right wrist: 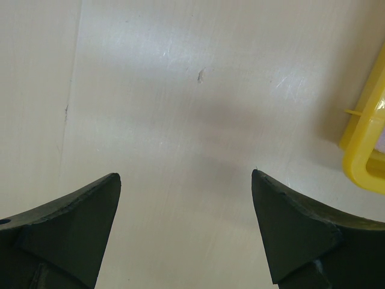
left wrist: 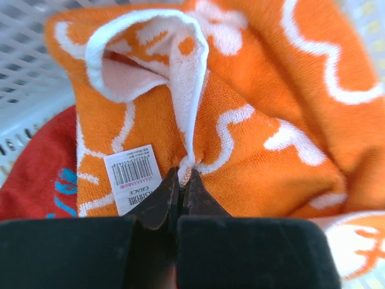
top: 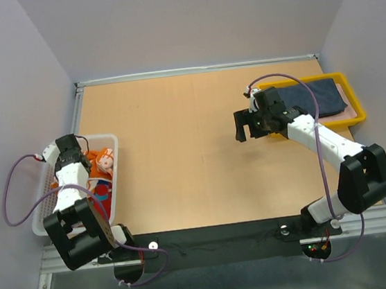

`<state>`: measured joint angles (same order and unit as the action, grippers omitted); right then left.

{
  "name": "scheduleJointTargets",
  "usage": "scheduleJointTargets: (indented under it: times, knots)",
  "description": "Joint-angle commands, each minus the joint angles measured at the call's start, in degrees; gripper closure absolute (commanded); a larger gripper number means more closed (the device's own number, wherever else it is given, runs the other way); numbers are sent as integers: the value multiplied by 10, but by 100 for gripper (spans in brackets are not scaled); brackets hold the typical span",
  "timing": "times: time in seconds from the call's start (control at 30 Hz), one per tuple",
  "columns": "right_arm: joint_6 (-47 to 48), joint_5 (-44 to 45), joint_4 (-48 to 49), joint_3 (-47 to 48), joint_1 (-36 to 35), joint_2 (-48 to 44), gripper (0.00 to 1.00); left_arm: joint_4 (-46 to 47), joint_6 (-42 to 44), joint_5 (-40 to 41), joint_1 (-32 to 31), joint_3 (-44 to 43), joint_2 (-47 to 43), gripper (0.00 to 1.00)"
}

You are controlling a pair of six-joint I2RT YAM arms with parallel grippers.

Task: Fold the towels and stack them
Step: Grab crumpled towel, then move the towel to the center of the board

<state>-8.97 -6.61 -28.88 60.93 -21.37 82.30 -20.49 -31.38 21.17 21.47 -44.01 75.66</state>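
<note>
So the basket (top: 94,136) sits at the left edge of the table (top: 180,153), near side, and the tray (top: 353,95) is way over at the far right with a folded towel (top: 317,97) lying in it. Inside the basket the top towel (left wrist: 271,120) is piled on a lower towel (left wrist: 36,174), and the left gripper (left wrist: 181,180) is down in there on the top towel. The right gripper (right wrist: 186,186) is over bare table, just left of the tray.

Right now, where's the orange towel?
Top view, left side: the orange towel lies in the white basket over a red towel, pinched by the left pincer.
</note>
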Motion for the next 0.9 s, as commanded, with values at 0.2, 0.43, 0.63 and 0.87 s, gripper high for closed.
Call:
scheduleJointTargets:
  times: [0.2, 0.43, 0.63, 0.87]
  knots:
    - [-4, -19, 25, 2, 3, -33, 6, -107, 14, 190, -168, -300, -72, 100]
    - [-5, 9, 25, 7, 2, -68, 6, -170, 12, 159, -378, -586, 47, 100]
    - [0, 35, 25, 18, 3, -103, 6, -130, 9, 82, -573, -680, 100, 100]
    - [14, 38, 21, 2, 3, -153, 6, -10, -88, 70, -708, -340, -7, 59]
